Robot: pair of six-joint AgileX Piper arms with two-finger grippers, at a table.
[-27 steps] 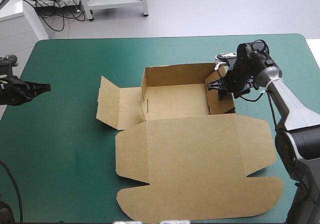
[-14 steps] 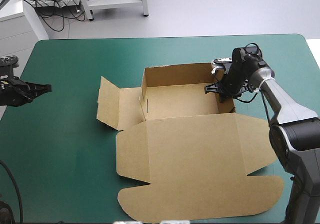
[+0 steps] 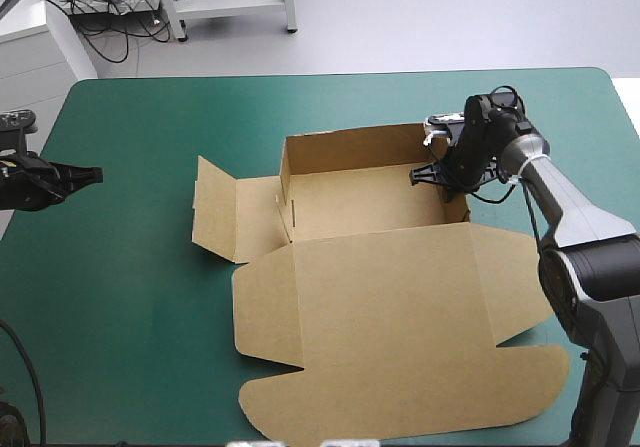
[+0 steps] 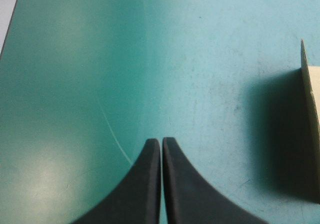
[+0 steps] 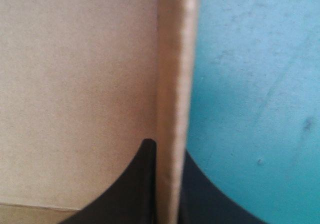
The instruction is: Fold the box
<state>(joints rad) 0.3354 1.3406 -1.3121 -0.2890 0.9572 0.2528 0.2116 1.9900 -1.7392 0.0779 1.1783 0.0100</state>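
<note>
High view: bright, even light from above, no hard shadows anywhere. Cover [image 3: 130,267] pale and sheeny toward 2 o'clock, deeper green toward 7. Box [image 3: 360,202] flat-lit, with small dark patch inside under right gripper [image 3: 440,175], at 3 o'clock end. Thin soft shadow along lid [image 3: 400,327] at 9 o'clock edge.

Left wrist view: broad glare on cover at 9 and 11 o'clock of left gripper [image 4: 161,141]. Heavy shadow beside box edge at 2 o'clock.

Right wrist view: wall [image 5: 172,83] rim catches light, glows pale. Cover bright at 2 o'clock, dark close beside gripper.
</note>
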